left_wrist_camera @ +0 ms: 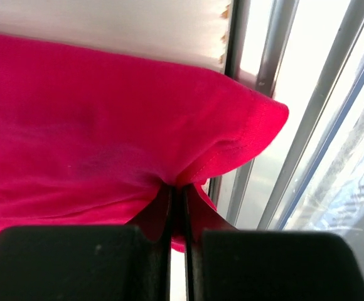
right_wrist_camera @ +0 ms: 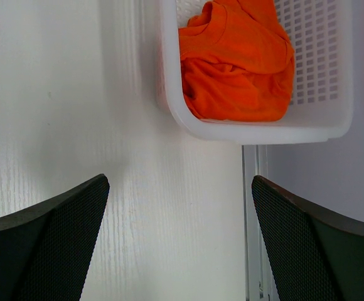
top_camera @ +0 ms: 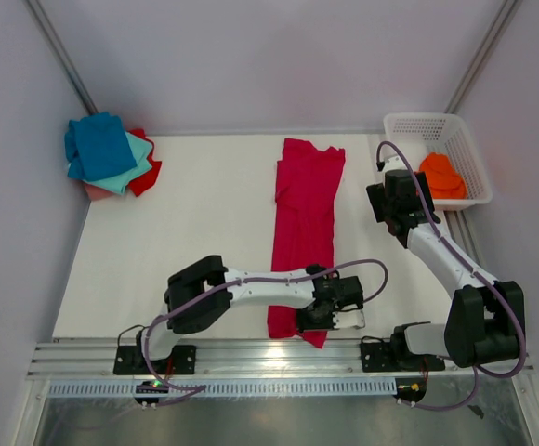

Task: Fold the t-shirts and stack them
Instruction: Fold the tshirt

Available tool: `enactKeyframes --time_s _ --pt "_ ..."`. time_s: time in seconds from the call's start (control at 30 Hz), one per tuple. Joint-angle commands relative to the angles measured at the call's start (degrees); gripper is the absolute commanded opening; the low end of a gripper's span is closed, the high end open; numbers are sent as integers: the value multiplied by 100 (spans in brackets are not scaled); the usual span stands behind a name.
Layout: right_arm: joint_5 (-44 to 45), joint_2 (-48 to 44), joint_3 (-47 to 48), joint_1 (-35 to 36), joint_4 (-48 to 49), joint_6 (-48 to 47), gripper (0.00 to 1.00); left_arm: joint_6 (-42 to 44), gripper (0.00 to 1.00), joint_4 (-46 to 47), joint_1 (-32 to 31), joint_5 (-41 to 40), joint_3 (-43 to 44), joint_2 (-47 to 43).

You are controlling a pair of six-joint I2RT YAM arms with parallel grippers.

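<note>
Left gripper [left_wrist_camera: 177,210] clamps the near hem of the crimson tee [top_camera: 303,218], a long strip down mid-table [top_camera: 204,232]; right gripper [right_wrist_camera: 180,185] gapes wide, empty, beside basket [right_wrist_camera: 263,133] holding orange tee [right_wrist_camera: 238,63]; tee stack [top_camera: 108,154] far-left.

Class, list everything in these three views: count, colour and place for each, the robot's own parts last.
crimson t-shirt: 1, crimson, folded lengthwise, table's middle
stacked t-shirts: 4 seen, blue on top, teal, pink and red beneath, far left corner
basket: 1, white lattice, far right corner
orange t-shirt: 1, orange, crumpled in the basket
table: 1, white, under everything
left gripper: 1, black, shut on the crimson t-shirt's near hem
right gripper: 1, black, open, beside the basket
</note>
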Motion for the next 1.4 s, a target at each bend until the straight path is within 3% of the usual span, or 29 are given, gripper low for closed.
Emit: enactKeyframes --time_s 0.0,0.1,0.3,0.53,0.77,1.07,1.37 --pt "68 -124 82 5 241 -8 99 354 0 -503 534 707 390 -84" --pt "42 -115 82 5 233 -8 99 538 0 -855 1052 665 1170 -278" --pt "16 -80 99 14 215 -8 99 961 0 -1155 1484 409 2077 -498" --pt "25 -185 134 14 163 36 99 1383 0 -848 1809 357 2324 -393" --pt "-46 -396 231 5 5 27 99 1647 0 -461 2275 488 2641 283" --pt "-195 -265 495 5 -84 1 99 1964 0 -91 2960 629 3905 1470" --pt "-257 43 565 5 4 -26 99 2297 0 452 3269 226 4082 1892"
